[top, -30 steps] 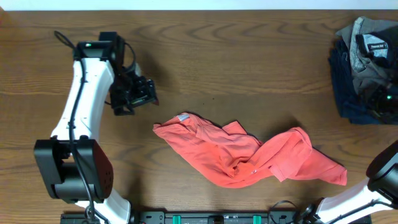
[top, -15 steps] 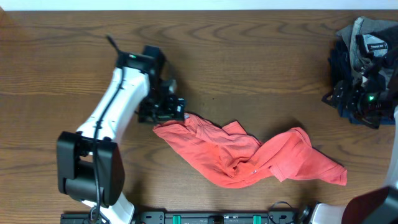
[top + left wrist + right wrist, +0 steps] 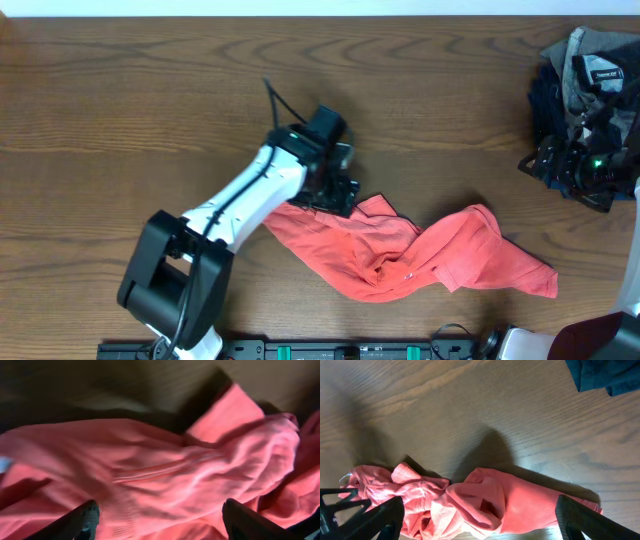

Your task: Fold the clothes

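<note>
Coral T-shirt (image 3: 420,255) lies crumpled mid-table (image 3: 150,100), long axis 10-to-4 o'clock. Left gripper (image 3: 335,190), nearer, spread wide over its 10 o'clock end. Right gripper (image 3: 548,165) spread, empty, well apart toward 2 o'clock.

There's one coral-red T-shirt (image 3: 400,250), one pile of grey and navy garments (image 3: 585,70), and two claws, the left claw (image 3: 338,192) and the right claw (image 3: 479,519), on one desk (image 3: 150,100).
</note>
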Robot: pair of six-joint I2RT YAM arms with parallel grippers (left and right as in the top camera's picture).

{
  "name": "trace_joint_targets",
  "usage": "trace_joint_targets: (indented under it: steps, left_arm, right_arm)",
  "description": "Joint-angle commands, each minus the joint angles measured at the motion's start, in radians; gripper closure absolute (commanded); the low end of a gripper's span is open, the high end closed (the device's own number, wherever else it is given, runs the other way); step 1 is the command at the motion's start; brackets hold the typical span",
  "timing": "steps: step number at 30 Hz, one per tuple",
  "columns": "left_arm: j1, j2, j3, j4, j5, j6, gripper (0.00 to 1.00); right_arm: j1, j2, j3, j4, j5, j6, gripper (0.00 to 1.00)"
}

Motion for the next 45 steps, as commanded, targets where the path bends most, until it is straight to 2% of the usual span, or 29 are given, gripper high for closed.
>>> trace_joint_targets:
  steps: [1,6,15,17,18,19,20,21,28,32,37,39,40,43,45]
  left_arm:
    - [-0.041,0.005,-0.003,0.002,-0.095,-0.054,0.20]
    - [-0.065,0.022,-0.003,-0.017,-0.120,-0.092,0.20]
    - [-0.066,0.076,-0.003,-0.014,-0.121,-0.092,0.20]
    - [-0.066,0.079,-0.003,-0.002,-0.121,-0.092,0.32]
    - [-0.066,0.078,-0.003,0.008,-0.121,-0.092,0.46]
    - [-0.066,0.077,-0.001,0.018,-0.121,-0.092,0.65]
    - [-0.065,0.077,0.004,0.024,-0.122,-0.091,0.91]
    - [-0.061,0.077,0.013,0.026,-0.133,-0.092,0.94]
    - [0.060,0.072,0.172,0.000,-0.176,-0.105,0.94]
    - [0.191,0.071,0.317,0.023,-0.196,-0.103,0.94]
    - [0.375,0.071,0.443,0.118,-0.196,-0.166,0.94]
    - [0.439,0.071,0.444,0.146,-0.196,-0.208,0.94]
    - [0.478,0.071,0.443,0.141,-0.195,-0.248,0.89]
    - [0.551,0.072,0.429,0.093,-0.165,-0.311,0.29]
    - [0.571,0.072,0.426,0.024,-0.158,-0.305,0.19]
  right_arm:
    - [0.008,-0.006,0.013,0.000,0.000,-0.010,0.05]
    - [0.008,-0.007,0.013,0.000,0.000,-0.011,0.05]
    - [0.008,-0.007,0.013,0.000,0.001,-0.011,0.04]
    - [0.008,-0.007,0.013,0.000,0.000,-0.011,0.04]
    - [0.008,-0.007,0.013,0.001,0.000,-0.011,0.04]
    - [0.008,-0.006,0.013,0.002,0.000,-0.011,0.04]
    - [0.008,-0.007,0.013,0.002,0.000,-0.011,0.04]
    - [0.008,-0.007,0.013,0.002,0.000,-0.011,0.04]
    - [0.008,-0.006,0.013,0.002,0.001,-0.011,0.04]
    - [0.008,-0.006,0.013,0.005,0.001,-0.011,0.04]
    - [0.008,-0.006,0.013,0.004,0.001,-0.011,0.03]
    - [0.008,-0.006,0.013,0.003,0.001,-0.011,0.03]
    - [0.008,-0.006,0.013,0.002,0.002,-0.011,0.03]
    - [0.008,-0.006,0.013,-0.002,0.009,-0.011,0.03]
    - [0.008,-0.006,0.013,-0.002,0.008,-0.011,0.03]
